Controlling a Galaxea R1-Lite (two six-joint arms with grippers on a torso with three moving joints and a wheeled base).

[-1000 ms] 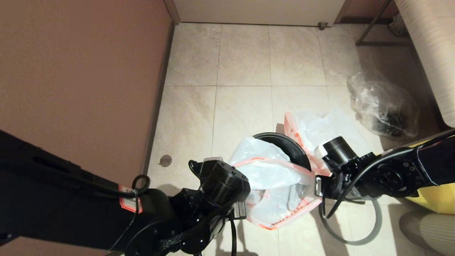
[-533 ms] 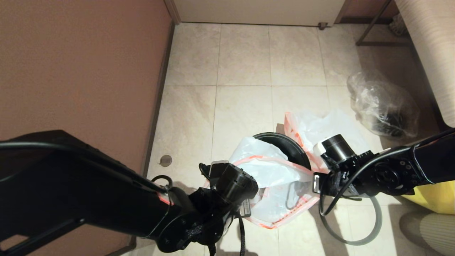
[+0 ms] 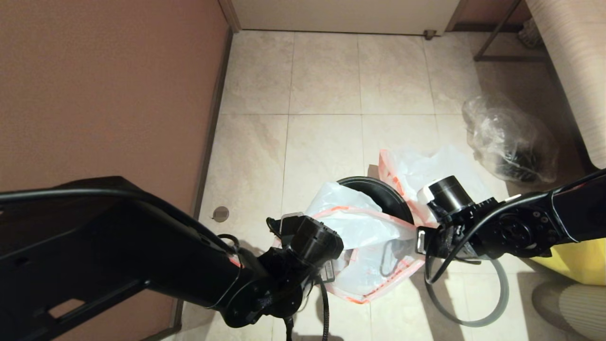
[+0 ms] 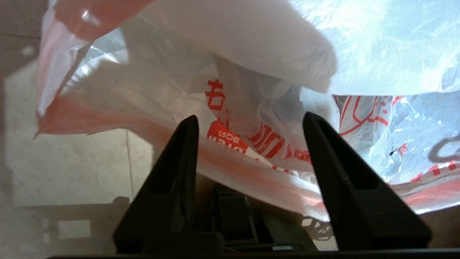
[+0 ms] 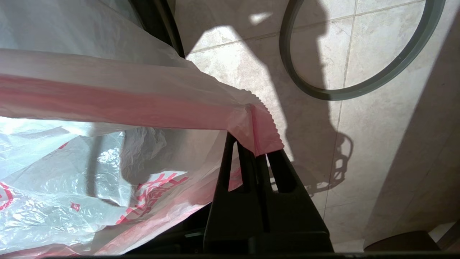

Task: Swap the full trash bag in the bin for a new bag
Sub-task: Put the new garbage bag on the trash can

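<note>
- The left claw (image 4: 249, 120) has moved lower, fingers spread wide at the new bag's (image 3: 364, 251) near edge.
- The right claw (image 5: 253, 145) stays pinched on the bag's corner.
- The bag is draped over the bin (image 3: 378, 189).

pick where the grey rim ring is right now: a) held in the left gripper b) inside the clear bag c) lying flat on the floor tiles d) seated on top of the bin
c: the grey rim ring lies flat on the floor tiles beside the bin, under the right arm, with no gripper on it.

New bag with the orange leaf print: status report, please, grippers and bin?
Right gripper shut on limp printed new bag edge. Left gripper open at its other side. Bag over round black bin. Grey rim ring lies on floor.
</note>
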